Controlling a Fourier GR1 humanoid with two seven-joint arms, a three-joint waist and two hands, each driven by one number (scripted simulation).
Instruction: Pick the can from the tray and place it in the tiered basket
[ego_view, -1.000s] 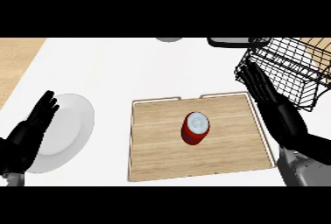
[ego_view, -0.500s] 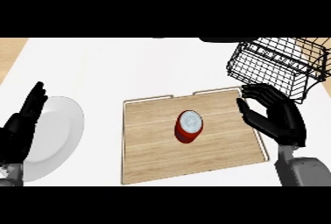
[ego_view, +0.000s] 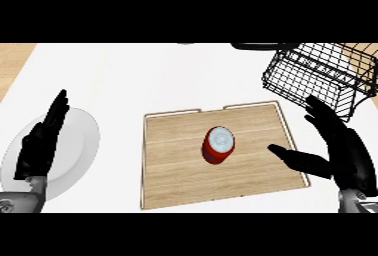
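- Our right hand (ego_view: 341, 150) sits over the right edge of the flat light-wood tray with a thin raised rim (ego_view: 177, 185); fingers spread wide and straight, thumb stuck out toward the can, holding nothing.
- Small red cylindrical can with a silver top (ego_view: 218, 145) stands upright near the tray's middle, to the left of our right hand, near the thumb tip but apart from it.
- Black wire tiered basket (ego_view: 314, 75) is up and just beyond our right hand's fingertips, off the tray's far right corner; it looks tilted.
- Our left hand (ego_view: 43, 142) rests open at the left edge, fingers straight and up, over the round white plate (ego_view: 81, 145).
- Plate lies on the white counter top (ego_view: 133, 75), left of the tray, well apart from the can.
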